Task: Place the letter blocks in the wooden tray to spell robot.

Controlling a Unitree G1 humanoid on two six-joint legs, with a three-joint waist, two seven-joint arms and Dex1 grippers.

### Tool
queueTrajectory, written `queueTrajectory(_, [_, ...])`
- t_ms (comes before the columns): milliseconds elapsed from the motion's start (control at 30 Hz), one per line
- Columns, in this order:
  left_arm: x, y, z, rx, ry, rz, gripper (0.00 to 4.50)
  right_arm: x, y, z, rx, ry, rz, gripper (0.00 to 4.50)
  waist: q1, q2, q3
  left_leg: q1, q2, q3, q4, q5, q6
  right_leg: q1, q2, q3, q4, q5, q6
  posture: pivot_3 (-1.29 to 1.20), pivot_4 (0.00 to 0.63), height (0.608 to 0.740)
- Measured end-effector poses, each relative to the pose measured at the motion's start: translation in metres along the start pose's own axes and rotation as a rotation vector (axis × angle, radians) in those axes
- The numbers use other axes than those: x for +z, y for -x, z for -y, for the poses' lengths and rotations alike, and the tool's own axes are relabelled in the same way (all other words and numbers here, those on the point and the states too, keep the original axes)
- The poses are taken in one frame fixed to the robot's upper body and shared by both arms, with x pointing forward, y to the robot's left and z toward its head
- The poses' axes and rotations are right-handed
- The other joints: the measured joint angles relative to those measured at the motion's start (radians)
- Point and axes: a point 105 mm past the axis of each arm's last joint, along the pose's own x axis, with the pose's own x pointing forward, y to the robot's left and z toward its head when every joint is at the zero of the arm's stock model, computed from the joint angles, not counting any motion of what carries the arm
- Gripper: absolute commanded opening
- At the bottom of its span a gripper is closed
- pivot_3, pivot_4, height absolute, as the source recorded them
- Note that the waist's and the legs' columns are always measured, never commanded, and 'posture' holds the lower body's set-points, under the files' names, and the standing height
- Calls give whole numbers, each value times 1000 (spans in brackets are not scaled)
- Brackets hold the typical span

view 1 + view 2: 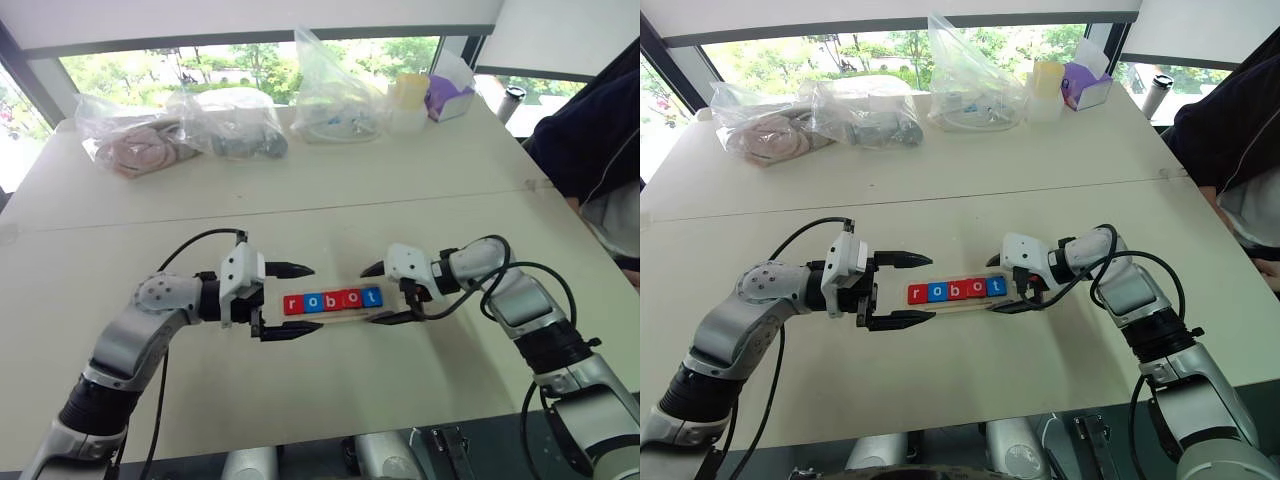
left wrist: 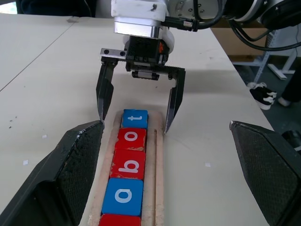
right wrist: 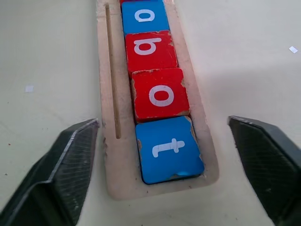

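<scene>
While claws (image 1: 284, 300) gape, blocks (image 1: 332, 300) spell robot.

All five letter blocks (image 1: 332, 300) sit flat in a touching row inside the wooden tray (image 3: 114, 155), reading r-o-b-o-t: red, blue, red, red, blue, with white lowercase letters. The long, narrow light-wood tray lies flat on the table, and the blue t block (image 3: 169, 149) sits at its rounded end.

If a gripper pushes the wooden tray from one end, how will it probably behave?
The wooden tray looks stiff, so it should slide as one piece rather than bend. It lies flat and low on the table, so tipping seems unlikely. Being long and narrow, it may swing sideways if pushed off-centre. The letter blocks sit inside its rim and should probably travel with it.
</scene>
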Motion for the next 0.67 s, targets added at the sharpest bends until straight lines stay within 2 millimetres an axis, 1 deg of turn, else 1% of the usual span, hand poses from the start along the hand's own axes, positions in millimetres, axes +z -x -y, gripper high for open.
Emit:
queueTrajectory(167, [0,0,0,0,0,0,4500,8,5,3,-30,-6,23,4479,1,0,0,0,0,0,0,0,0,0,0,0,0,0,0,0,150,740])
queueTrajectory(233, [0,0,0,1,5,-2,4500,13,13,8,-72,-16,36,4479,2,0,0,0,0,0,0,0,0,0,0,0,0,0,0,0,150,740])
queueTrajectory(300, [-2,2,0,9,18,-21,4500,14,31,5,-123,-32,32,4479,9,0,0,0,0,0,0,0,0,0,0,0,0,0,1,0,150,740])
queueTrajectory(367, [-10,10,1,26,42,-67,4500,10,50,-2,-171,-70,16,4479,16,0,0,0,0,-1,-1,0,0,-1,0,0,0,-1,1,0,150,740])
queueTrajectory(433, [-15,20,1,46,62,-106,4500,6,63,-11,-201,-116,0,4479,16,0,0,0,0,0,-1,0,0,-1,0,0,0,-1,1,0,150,740])
queueTrajectory(533, [-17,31,0,61,60,-142,4500,2,73,-25,-208,-165,-18,4479,14,0,0,0,0,0,0,0,0,-1,0,0,0,-4,0,0,150,740])
queueTrajectory(600, [-21,42,1,68,66,-185,4500,-3,81,-35,-203,-198,-43,4479,14,0,0,1,0,1,0,0,0,-1,0,0,0,-4,0,0,150,740])
queueTrajectory(667, [-23,50,2,72,72,-214,4500,-4,87,-39,-216,-213,-53,4479,13,0,0,1,0,1,0,0,0,-1,0,1,0,-4,0,0,150,740])
